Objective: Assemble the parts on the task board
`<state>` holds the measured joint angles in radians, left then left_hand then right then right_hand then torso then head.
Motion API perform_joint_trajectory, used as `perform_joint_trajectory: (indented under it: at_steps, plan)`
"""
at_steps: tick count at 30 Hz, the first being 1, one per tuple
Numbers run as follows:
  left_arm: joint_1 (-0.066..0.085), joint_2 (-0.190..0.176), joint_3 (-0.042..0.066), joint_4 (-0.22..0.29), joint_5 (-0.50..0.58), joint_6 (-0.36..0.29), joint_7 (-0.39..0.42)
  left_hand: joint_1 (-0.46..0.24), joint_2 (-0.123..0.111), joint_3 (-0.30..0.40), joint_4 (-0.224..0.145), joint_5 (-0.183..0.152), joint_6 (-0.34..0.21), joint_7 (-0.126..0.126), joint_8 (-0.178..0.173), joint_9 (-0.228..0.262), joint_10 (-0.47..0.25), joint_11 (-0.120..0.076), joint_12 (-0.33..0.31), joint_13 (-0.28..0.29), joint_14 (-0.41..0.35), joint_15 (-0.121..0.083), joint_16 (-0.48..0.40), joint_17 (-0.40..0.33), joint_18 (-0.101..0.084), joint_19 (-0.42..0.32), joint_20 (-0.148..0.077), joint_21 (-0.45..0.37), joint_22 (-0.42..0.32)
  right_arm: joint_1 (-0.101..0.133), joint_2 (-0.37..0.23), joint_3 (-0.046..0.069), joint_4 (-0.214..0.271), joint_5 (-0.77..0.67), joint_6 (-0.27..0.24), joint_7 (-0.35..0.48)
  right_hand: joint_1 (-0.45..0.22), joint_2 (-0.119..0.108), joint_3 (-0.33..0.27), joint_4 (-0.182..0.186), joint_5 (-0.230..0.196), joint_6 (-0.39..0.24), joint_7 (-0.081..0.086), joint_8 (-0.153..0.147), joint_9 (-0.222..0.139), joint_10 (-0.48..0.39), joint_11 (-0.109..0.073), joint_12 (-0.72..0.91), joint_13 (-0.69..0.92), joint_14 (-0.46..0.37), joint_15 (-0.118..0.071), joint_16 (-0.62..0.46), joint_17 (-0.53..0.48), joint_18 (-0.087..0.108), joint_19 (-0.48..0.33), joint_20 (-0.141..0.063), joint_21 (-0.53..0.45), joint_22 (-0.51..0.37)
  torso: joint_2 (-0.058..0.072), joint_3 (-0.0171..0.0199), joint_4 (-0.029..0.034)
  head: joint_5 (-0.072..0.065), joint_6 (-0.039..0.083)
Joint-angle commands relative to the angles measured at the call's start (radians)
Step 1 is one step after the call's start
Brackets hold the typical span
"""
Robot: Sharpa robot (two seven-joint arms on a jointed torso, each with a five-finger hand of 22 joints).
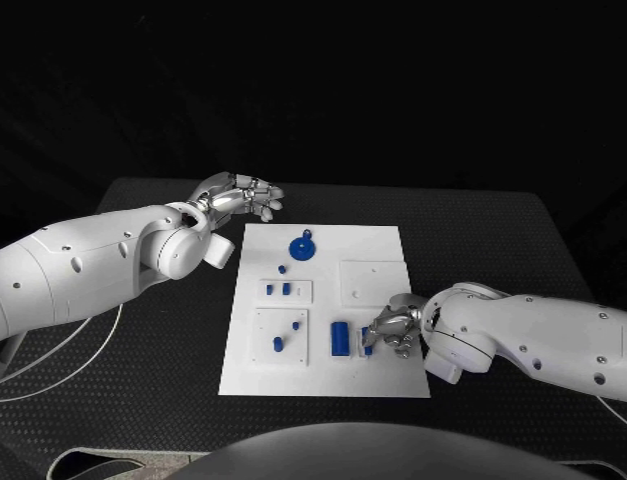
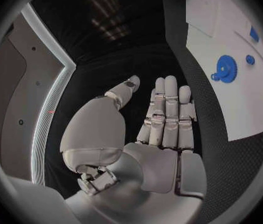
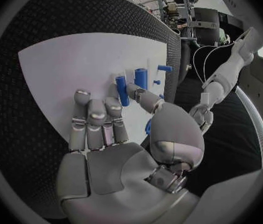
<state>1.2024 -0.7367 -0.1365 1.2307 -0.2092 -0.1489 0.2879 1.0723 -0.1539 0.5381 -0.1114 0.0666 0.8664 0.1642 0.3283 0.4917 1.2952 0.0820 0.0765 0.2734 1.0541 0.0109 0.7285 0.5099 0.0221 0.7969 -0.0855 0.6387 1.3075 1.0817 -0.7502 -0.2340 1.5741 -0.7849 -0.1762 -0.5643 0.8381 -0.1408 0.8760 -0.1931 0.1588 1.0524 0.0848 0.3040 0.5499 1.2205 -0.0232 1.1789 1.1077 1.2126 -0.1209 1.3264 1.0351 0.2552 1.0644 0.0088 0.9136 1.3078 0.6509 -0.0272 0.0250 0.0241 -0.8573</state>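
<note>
Black table [image 1: 140,330]: right hand [image 1: 395,328] most likely gripping a small blue part, fingers over board [image 1: 378,250]; blue cylinder [image 1: 339,338] beside it, axis along board's length. Left hand [image 1: 241,195] empty, spread.

The silver right hand [image 1: 394,328] is covering part of the white task board [image 1: 378,240] at four o'clock — small blue parts [image 1: 280,289] are staying too tiny to identify.
</note>
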Motion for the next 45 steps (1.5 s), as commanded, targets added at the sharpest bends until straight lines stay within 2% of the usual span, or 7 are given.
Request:
perform_joint_trajectory:
  at_steps: [1, 31, 45]
  plan:
    - [0.002, 0.001, 0.001, 0.003, -0.004, 0.014, 0.006, -0.008, -0.001, -0.001, 0.007, -0.006, -0.005, -0.001, 0.004, -0.001, -0.005, -0.002, -0.004, 0.001, -0.001, 0.006, -0.004, 0.001, 0.019, 0.006, 0.003, -0.007, 0.010, -0.002, 0.004, 0.000, -0.001, 0.005, 0.029, 0.001, -0.011, -0.001, -0.007, -0.001, -0.005, -0.003, 0.003, -0.005, 0.001, -0.001, 0.001, -0.006, -0.001, -0.004, -0.002, 0.004, -0.001, 0.007, 0.002, 0.001, 0.002, 0.006, 0.000, 0.0004, -0.0004, 0.001, -0.001]
    - [0.002, 0.002, 0.000, 0.001, -0.005, 0.017, 0.003, -0.010, 0.000, -0.001, 0.011, -0.006, -0.007, 0.000, 0.004, -0.002, -0.007, -0.002, -0.005, 0.001, -0.001, 0.006, -0.006, 0.003, 0.019, 0.006, 0.004, -0.008, 0.011, -0.005, 0.009, 0.000, 0.009, -0.003, 0.039, 0.006, -0.014, -0.006, -0.015, -0.004, -0.012, -0.004, 0.004, -0.006, 0.000, -0.005, 0.001, -0.009, -0.003, -0.007, -0.002, 0.004, -0.002, 0.007, 0.000, 0.001, 0.002, 0.006, 0.000, -0.0003, 0.0000, 0.005, -0.009]
    - [0.002, 0.003, 0.000, 0.000, -0.005, 0.017, 0.003, -0.009, 0.000, -0.001, 0.011, -0.006, -0.008, 0.001, 0.004, -0.002, -0.007, -0.001, -0.005, 0.001, -0.001, 0.006, -0.007, 0.004, 0.019, 0.005, 0.004, -0.008, 0.011, -0.005, 0.010, 0.000, 0.009, -0.006, 0.031, 0.012, -0.015, -0.005, -0.017, -0.004, -0.012, -0.004, 0.004, -0.006, 0.000, -0.006, 0.001, -0.009, -0.003, -0.007, -0.002, 0.004, -0.002, 0.007, -0.001, 0.001, 0.002, 0.006, 0.000, 0.0001, -0.0009, 0.007, -0.007]
